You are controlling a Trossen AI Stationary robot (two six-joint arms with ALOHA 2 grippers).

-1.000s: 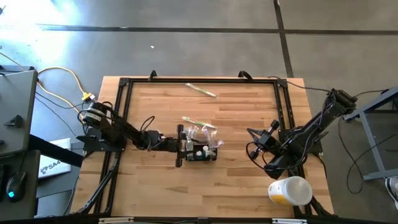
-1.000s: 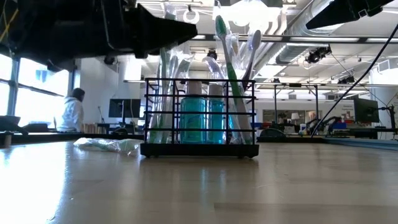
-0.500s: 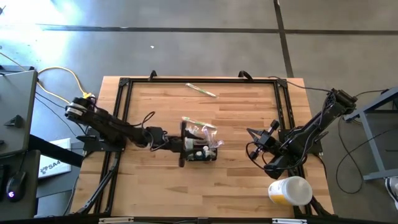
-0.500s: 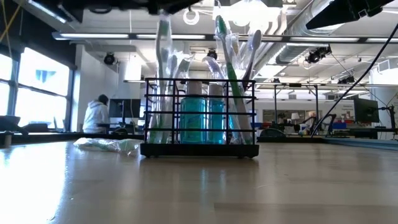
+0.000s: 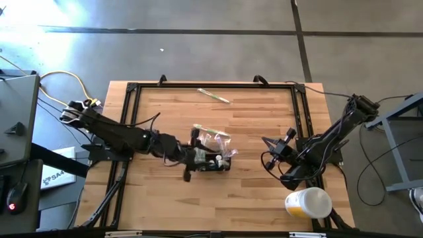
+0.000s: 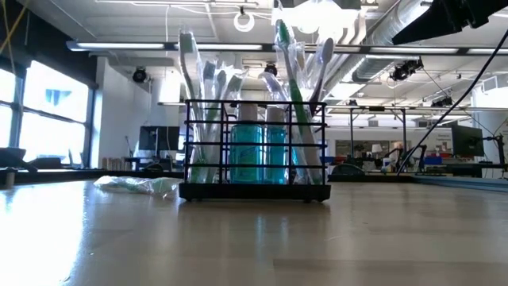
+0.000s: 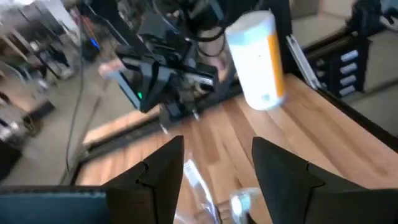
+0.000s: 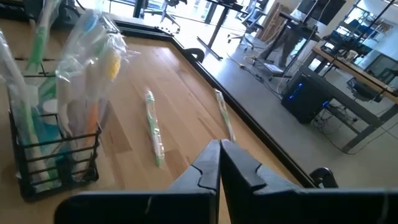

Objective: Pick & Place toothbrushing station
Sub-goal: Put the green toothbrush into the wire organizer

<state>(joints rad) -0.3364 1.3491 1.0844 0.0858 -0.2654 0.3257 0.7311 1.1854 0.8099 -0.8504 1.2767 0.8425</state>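
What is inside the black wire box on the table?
The black wire box holds toothbrushes standing up, some in clear wrappers, and blue bottles in the middle. Anything lying at the bottom is hidden by the bottles and wires.

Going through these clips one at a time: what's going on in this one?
The left gripper is at the left end of the toothbrushing station, a black wire caddy full of toothbrushes standing mid-table; its fingers are apart, and they do not grip the caddy. The right gripper waits shut by the table's right edge. Two wrapped toothbrushes lie loose on the wooden table, and a white-and-yellow cup lies at its near right corner.
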